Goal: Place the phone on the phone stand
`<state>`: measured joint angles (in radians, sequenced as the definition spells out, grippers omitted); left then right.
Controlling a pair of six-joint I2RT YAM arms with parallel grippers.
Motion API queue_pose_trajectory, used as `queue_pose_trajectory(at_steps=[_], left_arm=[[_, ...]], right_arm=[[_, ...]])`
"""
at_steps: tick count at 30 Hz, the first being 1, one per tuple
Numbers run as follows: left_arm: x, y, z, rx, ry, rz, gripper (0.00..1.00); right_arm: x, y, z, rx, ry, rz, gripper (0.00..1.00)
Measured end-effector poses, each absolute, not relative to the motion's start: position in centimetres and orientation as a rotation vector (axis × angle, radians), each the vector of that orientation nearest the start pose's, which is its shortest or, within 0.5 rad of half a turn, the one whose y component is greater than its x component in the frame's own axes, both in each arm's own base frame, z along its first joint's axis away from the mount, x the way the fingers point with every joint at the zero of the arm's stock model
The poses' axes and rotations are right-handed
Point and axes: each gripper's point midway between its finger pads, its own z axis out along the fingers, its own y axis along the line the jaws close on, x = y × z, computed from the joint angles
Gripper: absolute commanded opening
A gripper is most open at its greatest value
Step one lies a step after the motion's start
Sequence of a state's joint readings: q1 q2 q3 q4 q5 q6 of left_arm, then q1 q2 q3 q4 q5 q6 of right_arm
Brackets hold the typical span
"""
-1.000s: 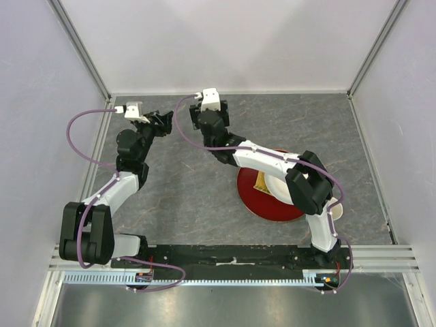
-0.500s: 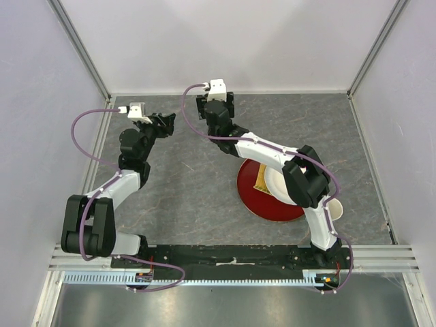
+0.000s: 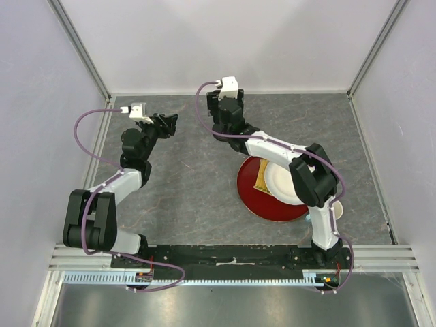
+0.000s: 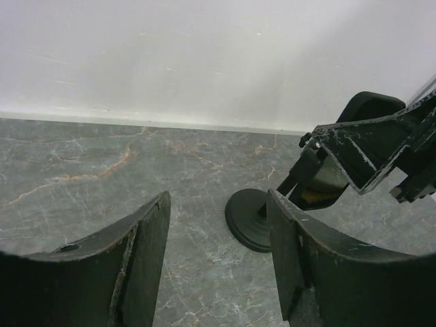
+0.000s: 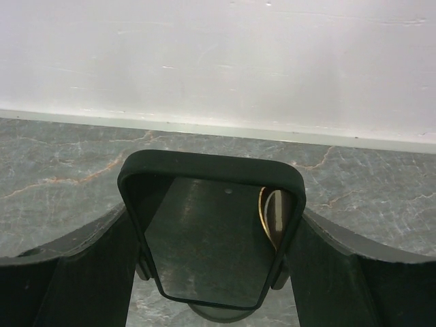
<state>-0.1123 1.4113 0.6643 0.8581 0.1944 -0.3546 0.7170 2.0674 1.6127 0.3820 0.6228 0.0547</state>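
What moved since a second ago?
The right hand, shut on the phone stand, swung rightward and toward the back wall. The open left hand crept slightly right. The red plate and white plate stayed put.

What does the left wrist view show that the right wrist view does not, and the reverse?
Only left wrist: the phone stand's round base clearly in view, and the right gripper seen from the side, holding the stand. Only right wrist: the phone stand's upper part face-on, upright between that gripper's fingers. Both: the phone stand, the grey marble table, the white back wall.
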Motion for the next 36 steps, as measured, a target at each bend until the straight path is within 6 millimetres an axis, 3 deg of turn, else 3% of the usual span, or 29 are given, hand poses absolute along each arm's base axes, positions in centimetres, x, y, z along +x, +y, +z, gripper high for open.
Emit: queue_pose_trajectory(at_steps=[13,25,30,36], left_arm=[[43.7,-10.3,23.8,-0.015,1.482,-0.559,0.64],[43.8,-10.7,23.5,-0.019,1.485,-0.594,0.63],[43.8,-10.9,23.7,-0.019,1.474,-0.611,0.63],[43.8,-11.3,23.6,-0.016,1.472,-0.643,0.63]], right_arm=[[54.3,23.0,23.4,-0.003,1.655,0.009,0.00],[54.0,14.3,23.2,0.032,1.690,-0.019,0.00],[54.1,12.1,23.2,0.039,1.696,-0.017,0.00],[54.3,12.0,23.1,0.005,1.693,0.022,0.00]])
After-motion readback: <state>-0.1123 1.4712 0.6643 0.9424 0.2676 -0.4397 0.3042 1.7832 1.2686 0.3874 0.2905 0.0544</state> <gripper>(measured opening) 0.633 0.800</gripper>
